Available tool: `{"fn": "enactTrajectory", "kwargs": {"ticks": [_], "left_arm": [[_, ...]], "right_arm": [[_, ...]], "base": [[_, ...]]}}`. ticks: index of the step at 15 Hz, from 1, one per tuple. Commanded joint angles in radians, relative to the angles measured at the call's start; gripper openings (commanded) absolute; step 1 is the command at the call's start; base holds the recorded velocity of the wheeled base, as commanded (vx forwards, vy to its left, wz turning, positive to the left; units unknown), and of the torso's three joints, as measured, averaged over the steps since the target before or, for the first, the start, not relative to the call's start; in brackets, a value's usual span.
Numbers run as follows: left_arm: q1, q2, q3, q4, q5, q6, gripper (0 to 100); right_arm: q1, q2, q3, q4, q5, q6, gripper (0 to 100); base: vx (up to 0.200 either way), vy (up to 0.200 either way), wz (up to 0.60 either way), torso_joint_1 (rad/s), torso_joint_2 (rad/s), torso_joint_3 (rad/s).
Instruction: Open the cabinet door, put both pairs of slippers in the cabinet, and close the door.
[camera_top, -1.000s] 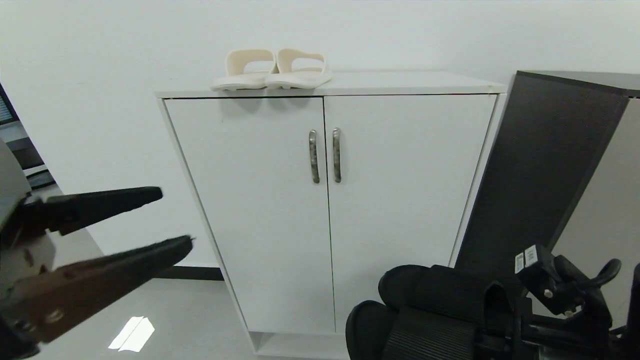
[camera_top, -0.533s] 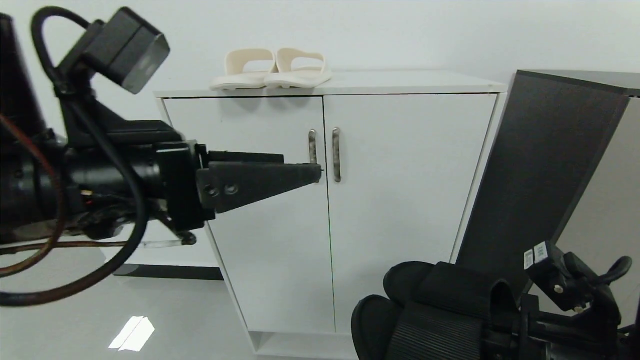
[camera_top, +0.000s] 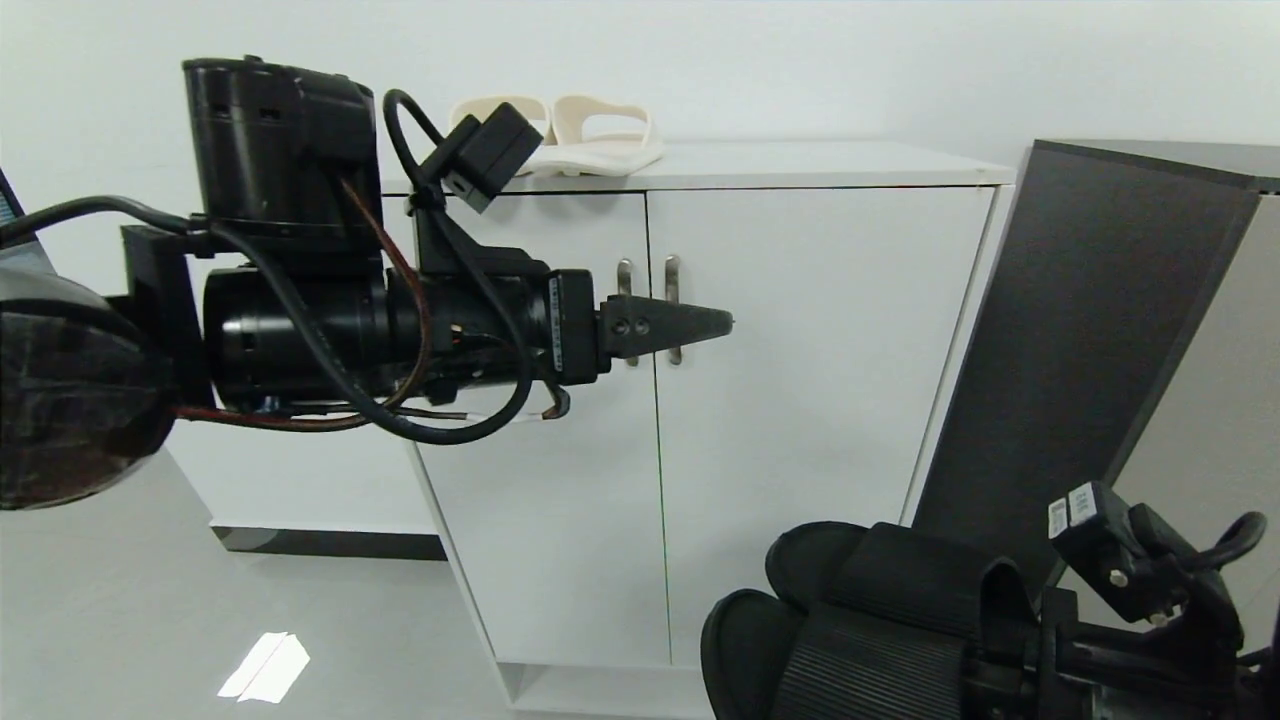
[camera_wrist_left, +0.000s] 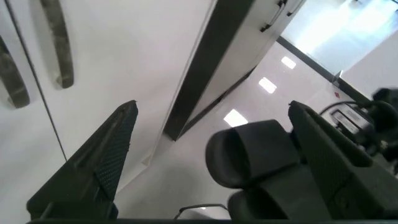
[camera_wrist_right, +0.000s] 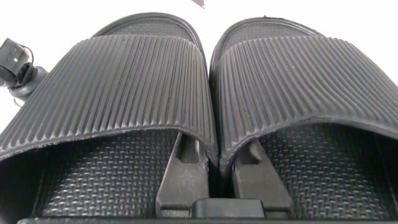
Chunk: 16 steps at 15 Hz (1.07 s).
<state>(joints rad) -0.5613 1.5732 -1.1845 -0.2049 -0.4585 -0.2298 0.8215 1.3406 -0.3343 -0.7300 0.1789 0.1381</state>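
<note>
Head view shows the left gripper (camera_top: 722, 322) side-on near the middle of the frame, its tip lying in front of the right handle (camera_top: 673, 285) of the cabinet (camera_top: 800, 165). Whether it touches the handle cannot be told. In the left wrist view its fingers (camera_wrist_left: 99, 168) stand wide apart with nothing between them, and both metal handles sit just beyond one finger, outside the gap. The left handle (camera_top: 625, 275) is partly covered by the gripper's body, and the arm runs back from there toward 9 o'clock.

The left door (camera_top: 560, 520) and right door (camera_top: 820, 400) are both shut, meeting at a thin seam between the handles. The cream slippers (camera_top: 600, 140) lie side by side on the cabinet's top at 12 o'clock from the gripper, near the front edge.

The right gripper (camera_wrist_right: 217, 146) is pinched together on the black slippers (camera_wrist_right: 211, 81), one finger inside each shoe, pressing their adjoining side walls together. In the head view this pair hangs at 5 o'clock, in front of the right door's lower part. A dark panel (camera_top: 1100, 350) leans at 3 o'clock, just beside the cabinet.
</note>
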Motion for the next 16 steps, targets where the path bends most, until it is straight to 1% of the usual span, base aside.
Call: {"fn": "enactTrajectory", "kwargs": {"ticks": [1, 4, 5, 8, 9, 14, 16], "left_arm": [[0.011, 0.065, -0.041, -0.001, 0.000, -0.002, 100], [0.032, 0.134, -0.101, -0.001, 0.004, -0.002, 100], [0.050, 0.149, -0.112, -0.002, 0.006, -0.002, 100], [0.069, 0.166, -0.138, -0.007, 0.021, -0.005, 100], [0.072, 0.191, -0.162, -0.007, 0.040, -0.005, 100], [0.070, 0.248, -0.213, -0.007, 0.054, -0.005, 100], [0.070, 0.265, -0.230, -0.007, 0.055, -0.013, 100]], "right_arm": [[0.001, 0.000, 0.000, 0.000, 0.001, 0.000, 0], [0.001, -0.001, 0.000, 0.000, 0.001, 0.000, 0], [0.001, -0.001, 0.000, 0.000, 0.001, 0.000, 0], [0.001, 0.000, 0.000, 0.000, 0.001, 0.000, 0], [0.001, 0.003, 0.000, 0.000, 0.001, 0.000, 0], [0.001, 0.002, 0.001, 0.000, 0.001, 0.000, 0], [0.001, -0.001, 0.001, 0.000, 0.001, 0.000, 0]], "base": [[0.000, 0.000, 0.00, 0.000, 0.00, 0.000], [0.000, 0.000, 0.00, 0.000, 0.00, 0.000], [0.000, 0.000, 0.00, 0.000, 0.00, 0.000], [0.000, 0.000, 0.00, 0.000, 0.00, 0.000], [0.000, 0.000, 0.00, 0.000, 0.00, 0.000], [0.000, 0.000, 0.00, 0.000, 0.00, 0.000], [0.000, 0.000, 0.00, 0.000, 0.00, 0.000]]}}
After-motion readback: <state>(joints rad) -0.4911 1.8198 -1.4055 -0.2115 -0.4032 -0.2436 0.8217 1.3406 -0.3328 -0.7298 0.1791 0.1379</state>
